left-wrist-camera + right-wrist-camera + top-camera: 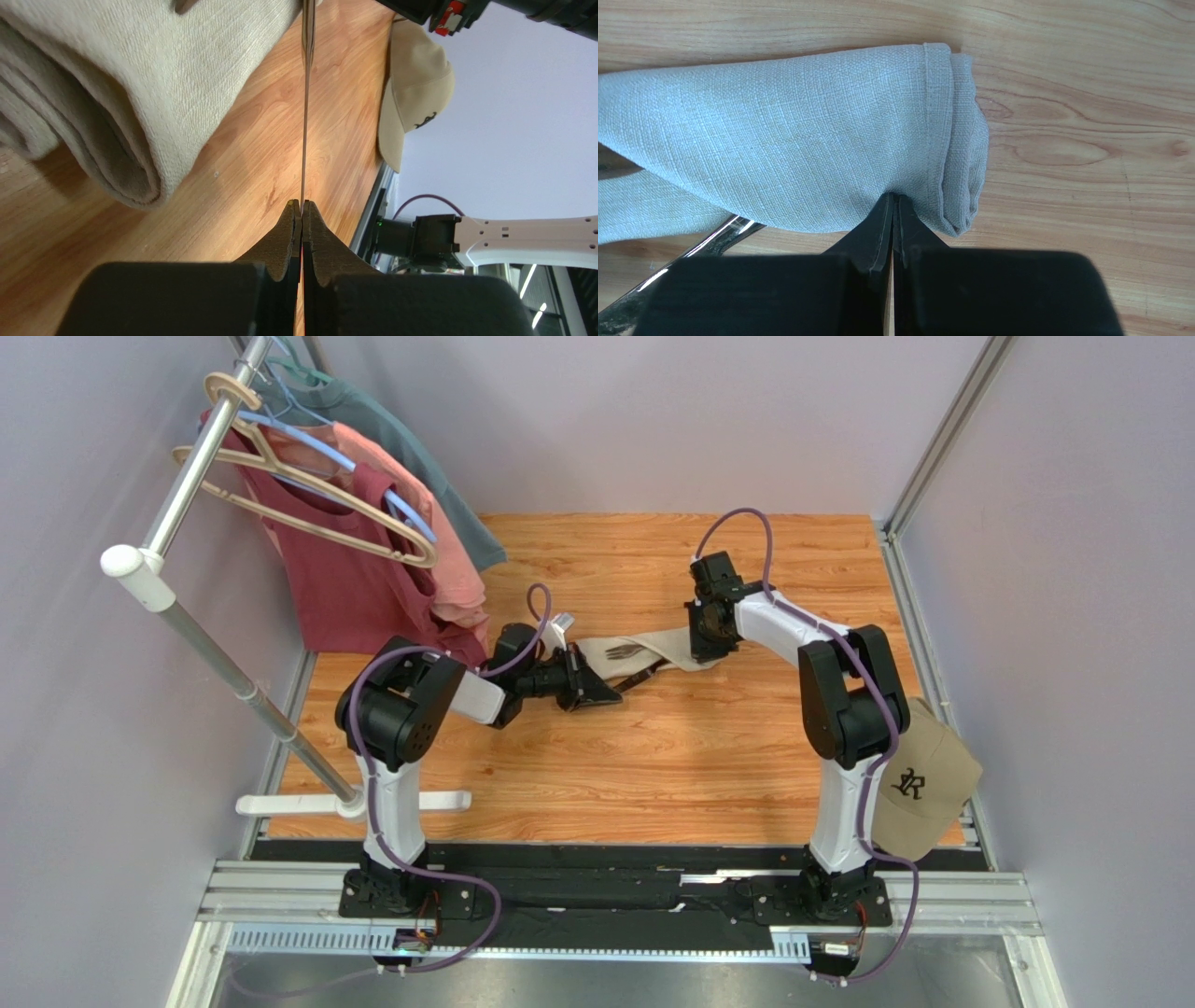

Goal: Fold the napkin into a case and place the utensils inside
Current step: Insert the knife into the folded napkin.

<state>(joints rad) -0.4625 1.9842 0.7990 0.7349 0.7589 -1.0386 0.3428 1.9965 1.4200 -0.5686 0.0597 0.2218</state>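
The napkin [638, 647] lies folded into a narrow beige band on the wooden table [659, 756] between the two grippers. My right gripper [706, 647] is shut on its right end; in the right wrist view the gripper [893, 199] pinches the cloth's [794, 133] lower edge beside a hemmed fold. My left gripper [606, 693] is at the band's left end, shut on a slim metal utensil [305, 105] seen edge-on. It runs straight out from the gripper [302, 204] past the thick folded napkin [140, 84]. A second shiny utensil [703, 245] pokes out from under the cloth.
A tan cap with a dark logo [926, 770] hangs over the table's right edge, also seen in the left wrist view [414, 84]. A clothes rack [211, 644] with red and pink shirts [365, 560] on hangers stands at the far left.
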